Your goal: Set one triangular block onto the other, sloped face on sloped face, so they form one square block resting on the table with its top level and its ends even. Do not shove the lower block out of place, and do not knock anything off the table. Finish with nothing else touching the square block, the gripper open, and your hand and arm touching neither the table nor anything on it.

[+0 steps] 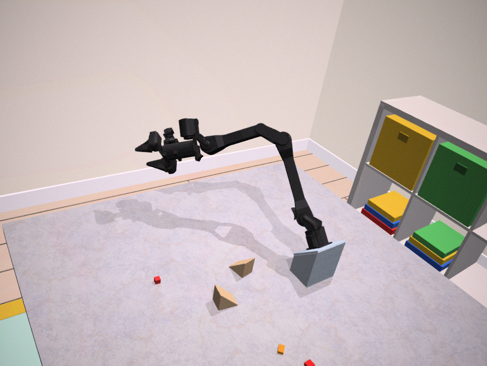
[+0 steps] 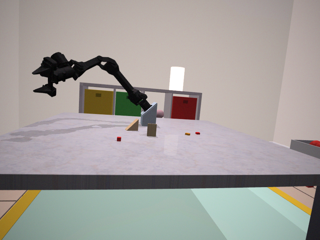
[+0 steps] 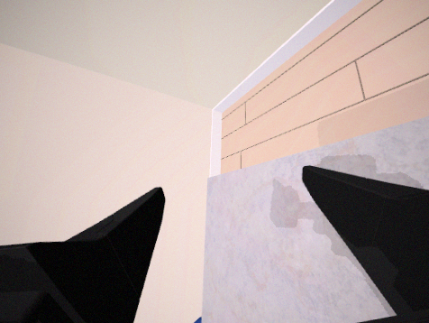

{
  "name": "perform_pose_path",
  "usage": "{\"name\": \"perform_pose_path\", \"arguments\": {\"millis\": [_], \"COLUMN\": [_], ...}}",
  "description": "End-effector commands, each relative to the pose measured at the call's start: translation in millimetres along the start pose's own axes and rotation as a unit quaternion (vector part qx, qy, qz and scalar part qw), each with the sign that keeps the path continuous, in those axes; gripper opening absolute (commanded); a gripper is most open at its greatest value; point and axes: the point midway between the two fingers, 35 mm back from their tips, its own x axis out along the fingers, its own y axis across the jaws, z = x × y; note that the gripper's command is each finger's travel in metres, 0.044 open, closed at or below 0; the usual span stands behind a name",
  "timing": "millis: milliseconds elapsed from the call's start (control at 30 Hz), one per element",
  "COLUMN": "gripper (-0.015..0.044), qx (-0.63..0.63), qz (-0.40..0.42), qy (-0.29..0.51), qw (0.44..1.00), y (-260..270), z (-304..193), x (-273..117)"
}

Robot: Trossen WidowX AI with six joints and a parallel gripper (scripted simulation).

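One tan triangular block [image 1: 224, 299] [image 2: 151, 130] stands on the table [image 1: 98, 322] [image 2: 90, 157], nearer the front in the top view. The other tan triangular block [image 1: 244, 267] [image 2: 133, 125] stands apart from it, a little farther back and closer to the arm's base. In the exterior view its slope faces up to the left. My gripper [image 1: 140, 156] [image 2: 32, 82] [image 3: 232, 183] is open and empty, raised high above the far left part of the table, well away from both blocks. Neither block shows in the wrist view.
A small red cube [image 1: 157, 280] [image 2: 118, 138] lies left of the blocks. An orange piece [image 1: 280, 348] [image 2: 187, 134] and another red piece [image 1: 309, 362] [image 2: 197, 133] lie on the other side. The arm's blue-grey base [image 1: 318, 263] [image 2: 149, 117] stands near the blocks. Shelves stand beyond the table.
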Motion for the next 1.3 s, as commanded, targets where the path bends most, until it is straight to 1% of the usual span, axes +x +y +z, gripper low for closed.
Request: {"name": "perform_pose_path", "arguments": {"millis": [0,167,333,500,700,833,967,1033,1267], "gripper": [0.0440,0.0440,0.0440,0.0440,0.0440,0.0440,0.0440,0.0440,0.0440], "qx": [-0.009,-0.034,-0.082,-0.153,-0.286,-0.389,-0.535,-0.585,-0.591], "qz": [-0.030,-0.066,-0.098,-0.124,-0.149,-0.155,-0.149,-0.144,-0.143], "qy": [0.089,0.198,0.306,0.402,0.501,0.542,0.560,0.556,0.555], "qw": [0.996,0.977,0.943,0.894,0.803,0.729,0.614,0.572,0.567], "y": [3.5,10.0,18.4,24.3,22.8,17.6,8.5,5.7,5.4], "z": [-70.3,-156.5,-241.4,-314.9,-389.6,-420.8,-441.3,-443.6,-443.7], "x": [6.8,0.1,-26.7,-69.5,-142.6,-194.0,-257.7,-276.8,-279.0]}}
